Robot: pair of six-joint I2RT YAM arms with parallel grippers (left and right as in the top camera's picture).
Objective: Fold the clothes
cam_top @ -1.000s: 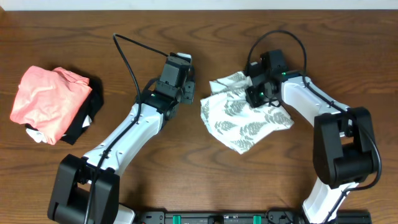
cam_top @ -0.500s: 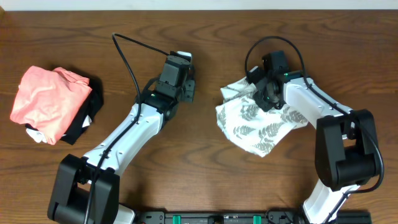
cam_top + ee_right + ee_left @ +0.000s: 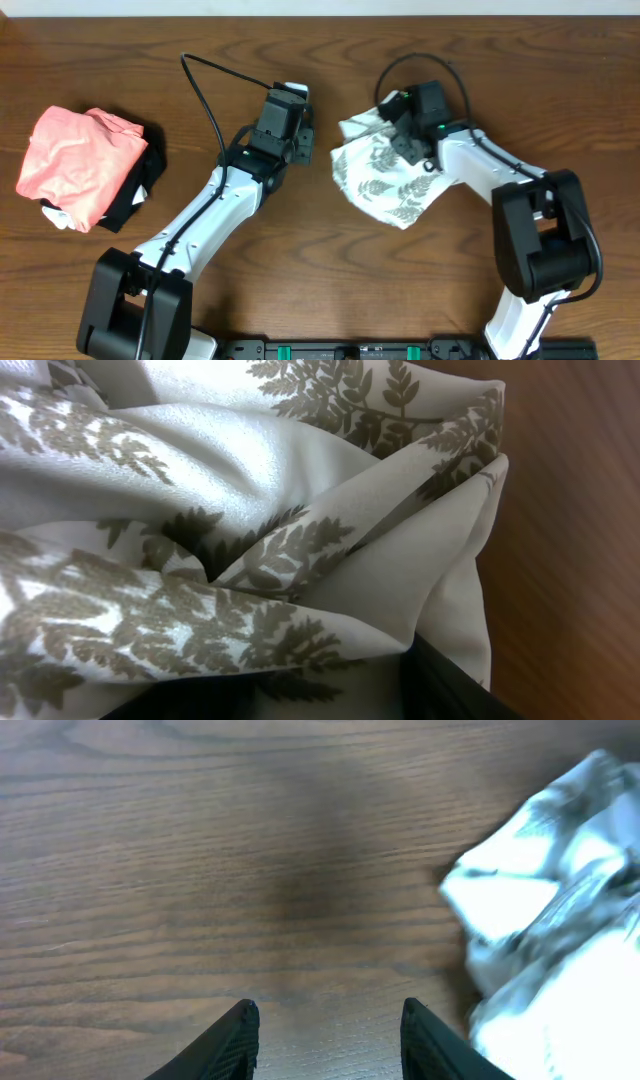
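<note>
A dark brown wooden table [image 3: 330, 290] with wavy grain fills nearly every view. Beyond its far edge, well ahead of the left gripper [image 3: 327, 1020], runs a thin pale strip [image 3: 320, 6]; whether it is wall or floor I cannot tell. Just ahead of that gripper's fingertips the wood carries a soft dull shadow [image 3: 300, 890]. Elsewhere the light lies even and faintly glossy.

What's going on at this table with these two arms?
Two robot arms are folding clothes. The right pincer sits down in a bunched-up white fern-print garment on the table; whether it grips the cloth is hidden. The left pincer hovers open and empty beside it. A pink garment lies folded at the far left.
</note>
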